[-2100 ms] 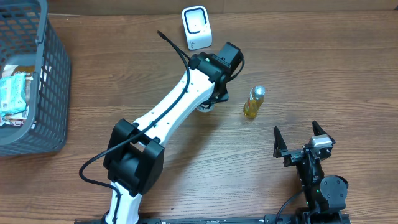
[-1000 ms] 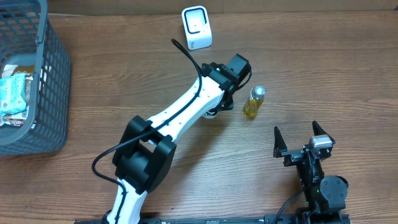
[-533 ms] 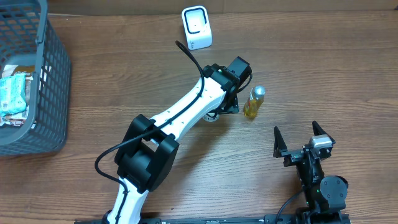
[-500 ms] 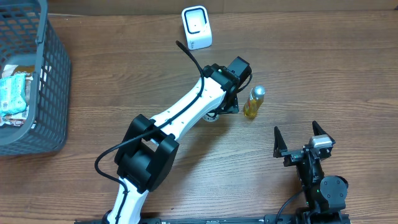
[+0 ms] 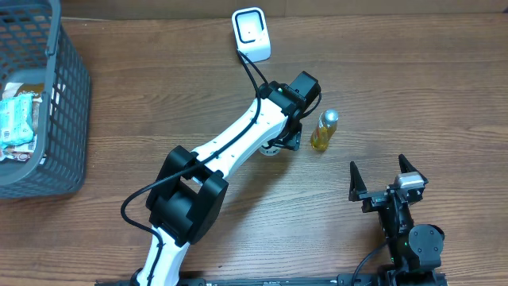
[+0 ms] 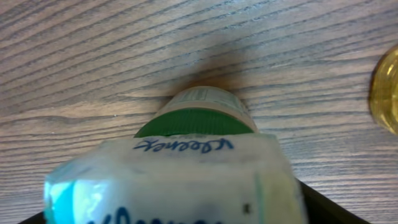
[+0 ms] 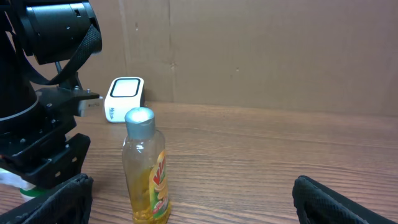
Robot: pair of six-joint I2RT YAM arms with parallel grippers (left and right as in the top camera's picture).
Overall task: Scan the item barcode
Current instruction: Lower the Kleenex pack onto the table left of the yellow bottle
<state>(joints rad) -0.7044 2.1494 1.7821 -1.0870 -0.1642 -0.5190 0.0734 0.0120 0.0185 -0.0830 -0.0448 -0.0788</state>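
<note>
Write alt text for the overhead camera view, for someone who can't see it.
A white robot arm reaches across a wooden table, its end beside a small yellow bottle with a silver cap. A white scanner stands at the far edge, a grey basket holding packets sits left, and the right hand rests open at the near edge.
</note>
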